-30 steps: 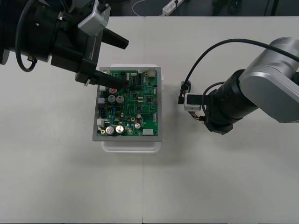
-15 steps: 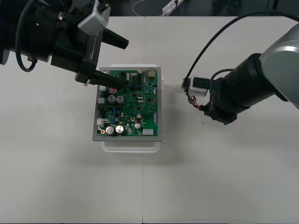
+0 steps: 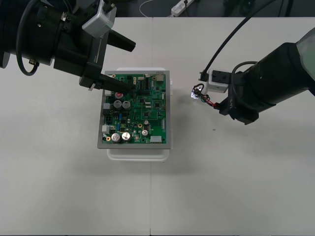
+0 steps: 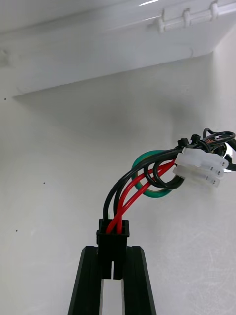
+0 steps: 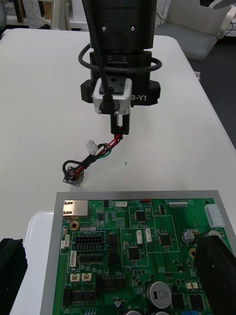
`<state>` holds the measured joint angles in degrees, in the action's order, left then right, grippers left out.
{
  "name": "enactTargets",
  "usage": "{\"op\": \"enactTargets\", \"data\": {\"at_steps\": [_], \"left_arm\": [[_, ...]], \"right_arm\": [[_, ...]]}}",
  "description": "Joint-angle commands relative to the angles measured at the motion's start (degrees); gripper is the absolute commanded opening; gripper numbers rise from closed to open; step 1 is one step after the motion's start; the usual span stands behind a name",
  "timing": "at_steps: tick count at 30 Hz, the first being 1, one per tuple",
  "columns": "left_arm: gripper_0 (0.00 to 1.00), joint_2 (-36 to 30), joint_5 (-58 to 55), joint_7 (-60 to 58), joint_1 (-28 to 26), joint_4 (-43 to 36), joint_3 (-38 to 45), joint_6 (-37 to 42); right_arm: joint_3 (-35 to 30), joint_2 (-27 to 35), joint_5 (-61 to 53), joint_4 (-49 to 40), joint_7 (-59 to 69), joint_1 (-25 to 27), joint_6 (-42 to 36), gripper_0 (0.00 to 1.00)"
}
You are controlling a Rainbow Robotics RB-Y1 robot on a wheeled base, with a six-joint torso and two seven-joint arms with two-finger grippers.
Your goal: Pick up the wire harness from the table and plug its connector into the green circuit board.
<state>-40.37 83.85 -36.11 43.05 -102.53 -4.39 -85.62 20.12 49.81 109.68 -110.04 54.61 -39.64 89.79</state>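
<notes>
Light tabletop (image 3: 59, 187) across nearly all of the front view. Left arm in from the upper left, with the left end effector (image 3: 138, 69) spread wide over the upper left part of the board. One black finger (image 3: 120, 87) lying across the board's top components, the other (image 3: 123, 43) out past the base's upper edge, nothing held between them.

Right arm in from the right edge, right end effector (image 3: 218, 104) at centre right, clear of the board. Lettering "B-Y1" readable on its dark body in the left wrist view, just beside the small white camera.

Green board (image 3: 142, 115) on a white base (image 3: 138, 153), left of centre.

Harness (image 3: 202, 95) just right of the board, between it and the right arm: thin red, black and green wires. In the right wrist view, fingers (image 4: 135, 280) pressed together on the black plug (image 4: 113, 241), wires arching up from it past a green loop to a white connector (image 4: 199, 165).

Round flanged socket (image 5: 73, 172) at the harness's free end, nearest the board and low by the tabletop; contact with the tabletop not clear. Plug not in the board.
</notes>
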Motion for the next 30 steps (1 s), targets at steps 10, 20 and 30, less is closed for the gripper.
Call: {"op": "enactTargets", "data": {"at_steps": [10, 20, 30], "left_arm": [[1.00, 1.2, 0.2, -3.3, 2.6, -1.8, -0.7, 2.7], [1.00, 1.2, 0.2, -3.3, 2.6, -1.8, -0.7, 2.7], [1.00, 1.2, 0.2, -3.3, 2.6, -1.8, -0.7, 2.7]], "right_arm": [[-4.5, 7.0, -7.6, -1.8, -1.9, -2.5, 0.2, 0.00], [-5.2, 7.2, -15.4, 2.0, -2.3, -2.5, 0.2, 0.00], [-5.6, 10.3, -21.2, 4.5, -3.5, -2.5, 0.2, 0.00]]}}
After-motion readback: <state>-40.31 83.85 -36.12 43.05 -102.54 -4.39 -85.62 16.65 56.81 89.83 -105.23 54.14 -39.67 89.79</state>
